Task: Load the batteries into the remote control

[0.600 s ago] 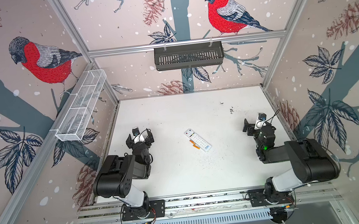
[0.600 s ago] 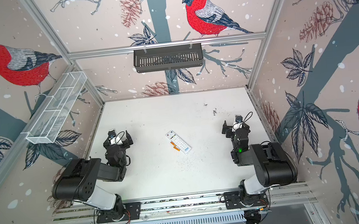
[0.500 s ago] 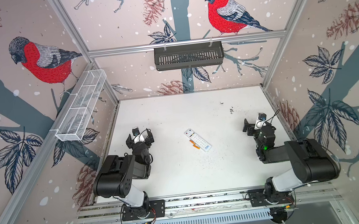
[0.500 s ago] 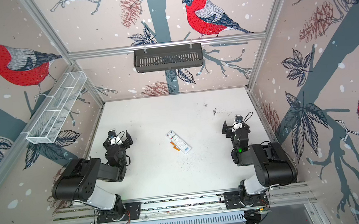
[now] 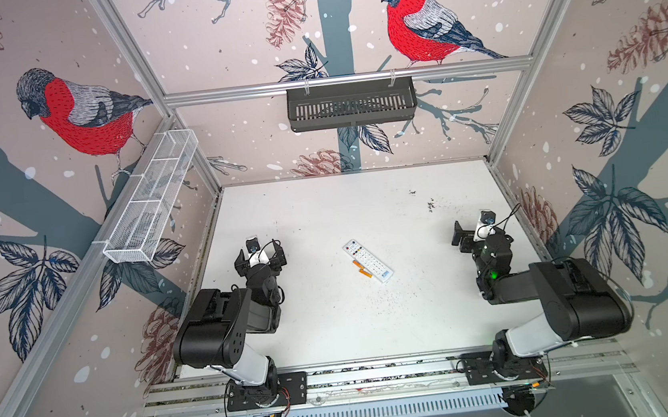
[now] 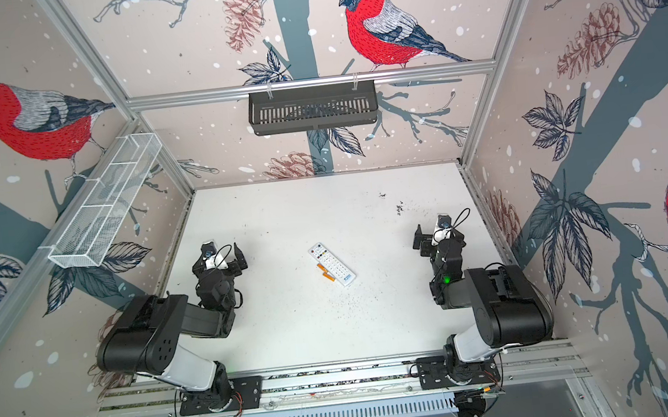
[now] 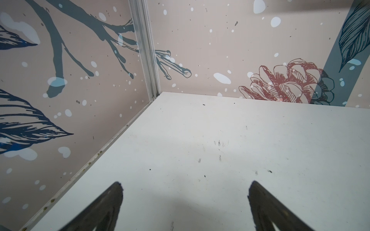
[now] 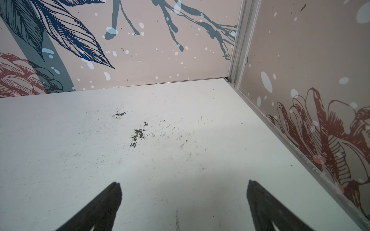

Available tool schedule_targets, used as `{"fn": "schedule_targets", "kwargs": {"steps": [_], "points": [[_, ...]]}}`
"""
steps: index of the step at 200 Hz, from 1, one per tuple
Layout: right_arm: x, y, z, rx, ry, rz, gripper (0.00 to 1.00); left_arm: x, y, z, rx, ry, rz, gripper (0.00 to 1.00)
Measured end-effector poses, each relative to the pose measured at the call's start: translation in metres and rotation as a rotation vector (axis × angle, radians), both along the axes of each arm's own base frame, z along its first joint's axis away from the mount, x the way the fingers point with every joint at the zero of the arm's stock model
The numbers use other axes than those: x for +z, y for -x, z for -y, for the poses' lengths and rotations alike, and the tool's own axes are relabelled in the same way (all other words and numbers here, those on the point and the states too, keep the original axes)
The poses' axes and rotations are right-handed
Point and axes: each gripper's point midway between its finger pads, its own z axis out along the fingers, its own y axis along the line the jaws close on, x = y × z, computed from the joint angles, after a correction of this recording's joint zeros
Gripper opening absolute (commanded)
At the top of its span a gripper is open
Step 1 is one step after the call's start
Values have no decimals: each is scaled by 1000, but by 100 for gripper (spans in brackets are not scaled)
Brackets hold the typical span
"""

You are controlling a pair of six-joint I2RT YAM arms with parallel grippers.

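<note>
1. The left gripper [image 7: 185,186] and right gripper [image 8: 183,185] both have their jaws spread wide and empty, over the bare table [image 5: 335,322].
2. The remote control [image 5: 368,261] lies mid-table, buttons up, well apart from both grippers. The batteries [image 5: 361,268] lie just beside its near-left edge.
3. Loading looks unstarted. The next move likely calls for reaching in and turning the remote onto its face.
4. Nothing shows inside the mesh basket [image 5: 152,202] on the left wall or the dark basket [image 5: 351,103] on the far wall.
</note>
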Motion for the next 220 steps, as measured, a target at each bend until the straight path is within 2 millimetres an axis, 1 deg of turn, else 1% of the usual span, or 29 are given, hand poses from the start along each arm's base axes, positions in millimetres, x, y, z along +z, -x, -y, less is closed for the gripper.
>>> {"fn": "schedule_targets", "kwargs": {"steps": [48,80,112,155,167,176,195,213,220], "points": [[0,0,0,-2,0,0,99,-2,-2,15,-95,-16,-12,97],[0,0,0,-2,0,0,100,-2,-3,18,-123,-18,-11,97],[0,0,0,-1,0,0,99,-4,-1,30,-196,-30,-19,97],[0,0,0,0,0,0,99,-3,-1,29,-189,-31,-18,97],[0,0,0,0,0,0,99,0,-2,27,-180,-31,-12,97],[0,0,0,0,0,0,99,6,-4,25,-163,-32,1,97],[0,0,0,0,0,0,99,20,-14,24,-145,-34,12,97],[0,0,0,0,0,0,99,30,-24,30,-130,-39,7,97],[0,0,0,0,0,0,99,31,-27,33,-122,-42,-6,97]]}}
